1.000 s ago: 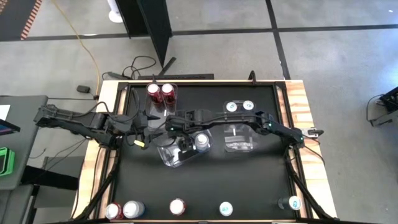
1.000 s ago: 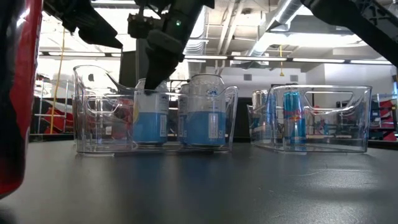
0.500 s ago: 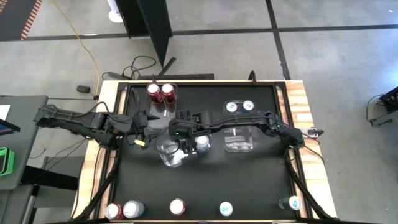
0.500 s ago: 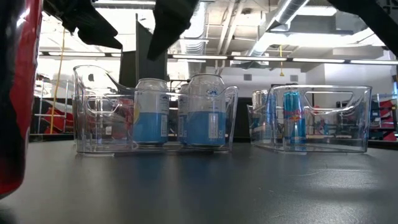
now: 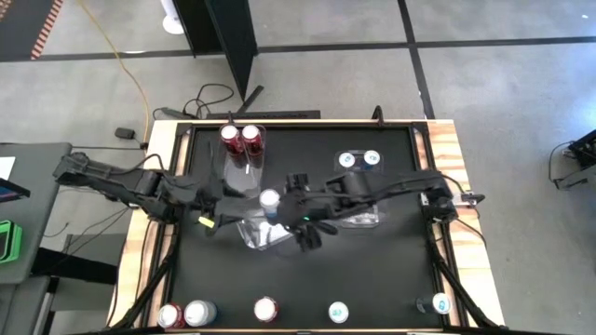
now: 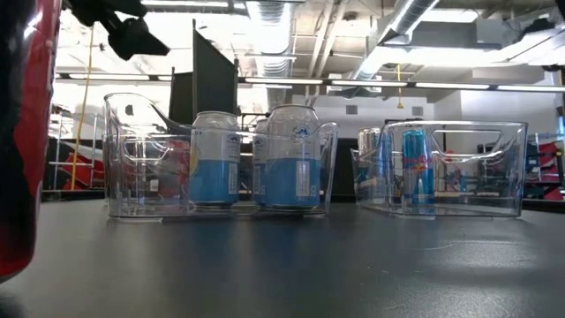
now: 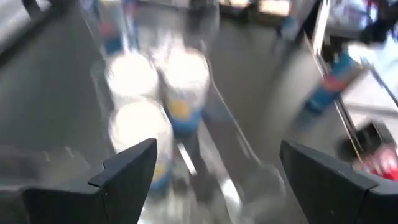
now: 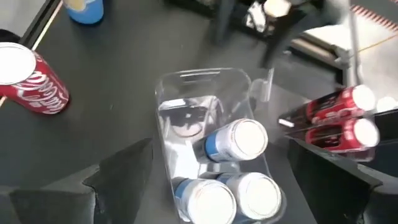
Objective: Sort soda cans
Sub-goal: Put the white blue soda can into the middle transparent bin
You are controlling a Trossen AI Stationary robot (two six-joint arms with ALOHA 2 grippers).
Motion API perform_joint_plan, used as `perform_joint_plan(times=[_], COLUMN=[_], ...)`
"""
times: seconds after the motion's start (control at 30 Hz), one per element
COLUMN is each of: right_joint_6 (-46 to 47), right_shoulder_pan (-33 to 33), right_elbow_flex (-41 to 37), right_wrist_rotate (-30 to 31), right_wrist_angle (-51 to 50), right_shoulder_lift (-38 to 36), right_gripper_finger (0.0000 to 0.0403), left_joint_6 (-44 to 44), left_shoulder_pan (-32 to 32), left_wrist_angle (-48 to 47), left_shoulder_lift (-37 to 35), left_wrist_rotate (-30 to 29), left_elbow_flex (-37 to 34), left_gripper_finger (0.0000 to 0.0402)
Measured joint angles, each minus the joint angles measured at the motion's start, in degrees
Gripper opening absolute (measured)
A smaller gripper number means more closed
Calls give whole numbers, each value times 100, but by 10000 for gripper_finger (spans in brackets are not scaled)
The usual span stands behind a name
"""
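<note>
1. Near table edge, high view: row of loose soda cans: two at the left corner, one red point(image 5: 169, 315) and one silver-topped point(image 5: 199, 313); then a red can point(image 5: 266, 309), a silver-blue can point(image 5: 338, 312), and a can standing at the right corner point(image 5: 438, 303).
2. Low view: a red can point(image 6: 22, 132) fills the left edge, very close to the camera; label unreadable.
3. Middle of table: clear bin point(image 8: 186, 99) holds three silver-and-light-blue cans point(image 8: 236, 142), upright, close together. Print on them too small to read.
4. Right gripper point(image 5: 307, 228) hovers over that bin's near side, fingers spread wide, holding nothing.
5. Left gripper point(image 5: 219, 207) sits just left of the same bin, fingers point(image 7: 127, 174) apart, empty.
6. Right wrist view: loose red can point(image 8: 28, 78) with white Coca-Cola script stands on the black table point(image 8: 99, 124), apart from the bin.
7. Right-hand clear bin point(image 6: 459, 172) holds slim dark blue cans point(image 6: 417, 168); two silver tops point(image 5: 358, 159) show from above.
8. Far left bin: two red cans point(image 5: 240, 140), upright, side by side.
</note>
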Motion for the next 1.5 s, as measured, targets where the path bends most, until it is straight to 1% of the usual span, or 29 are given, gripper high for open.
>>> perform_joint_plan(times=[0.1,0.23,0.3,0.43,0.5,0.6,0.7,0.77,1.07,1.17,1.27,1.37,1.5], right_joint_6=[10,5,8,47,53,49,-40,-118,-225,-206,-201,-104,-32], right_shoulder_pan=[264,557,658,827,893,975,1040,1090,1139,1142,1163,1172,1211], right_elbow_flex=[-24,-31,-31,-31,-31,-31,-31,-31,-31,-31,-31,-31,-31], right_wrist_rotate=[369,836,963,1004,1005,1006,1007,1008,1011,1011,1017,1017,1017], right_wrist_angle=[-47,-232,-308,-570,-684,-753,-755,-765,-891,-889,-886,-887,-887], right_shoulder_lift=[-171,-242,-251,-239,-221,-214,-214,-213,-208,-208,-208,-208,-208], right_gripper_finger=[388,388,388,388,388,388,388,388,388,388,388,388,388], left_joint_6=[-454,-995,-1286,-2131,-2541,-3099,-3604,-3919,-5870,-6432,-6852,-7105,-7200], left_shoulder_pan=[-395,-982,-1242,-1664,-1905,-2270,-2625,-2886,-4060,-4373,-4599,-4771,-4859], left_wrist_angle=[-644,-1368,-1979,-3929,-4752,-5380,-5568,-5563,-5704,-5510,-5174,-4990,-4824], left_shoulder_lift=[414,1297,1800,2807,3247,3767,4194,4412,5087,5175,5225,5313,5443], left_wrist_rotate=[89,254,270,272,275,407,634,829,1581,1586,1438,1321,1251], left_elbow_flex=[342,1005,1541,2931,3584,4353,4814,4982,5079,5079,5075,5068,5068], left_gripper_finger=[335,335,335,335,335,335,335,335,335,336,339,344,355])
